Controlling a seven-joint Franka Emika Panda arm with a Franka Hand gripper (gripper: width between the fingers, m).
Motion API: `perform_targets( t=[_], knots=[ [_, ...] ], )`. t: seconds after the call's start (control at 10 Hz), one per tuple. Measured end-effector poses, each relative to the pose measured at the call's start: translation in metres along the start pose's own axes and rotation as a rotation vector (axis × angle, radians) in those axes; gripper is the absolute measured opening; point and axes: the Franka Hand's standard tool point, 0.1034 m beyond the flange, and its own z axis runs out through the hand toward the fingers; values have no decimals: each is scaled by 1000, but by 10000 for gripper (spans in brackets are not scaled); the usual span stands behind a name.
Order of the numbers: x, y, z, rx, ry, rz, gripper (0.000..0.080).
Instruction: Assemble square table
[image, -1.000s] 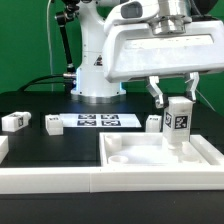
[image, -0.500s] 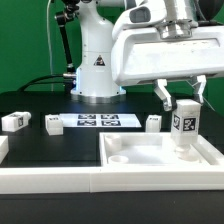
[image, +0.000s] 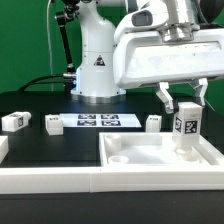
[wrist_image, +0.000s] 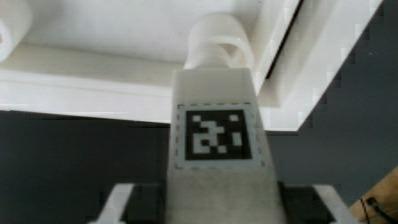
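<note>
One leg (image: 185, 125) clamped upright in jaws, over tabletop (image: 160, 150) corner.

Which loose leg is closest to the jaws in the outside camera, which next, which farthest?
1. Near leg, on the marker board's exterior-view right.
2. Middle leg, on the board's other side.
3. Far leg, at the exterior view's left edge.

On robot base (image: 95, 85): warning triangle (image: 97, 62), lettering beneath unreadable; on leg (wrist_image: 217, 85): coded tag (wrist_image: 219, 133).
</note>
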Motion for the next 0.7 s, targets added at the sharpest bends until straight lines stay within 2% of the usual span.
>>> perform_targets(
  t=[0.7],
  knots=[
    [0,-7,2,5,0,-10,290]
  ],
)
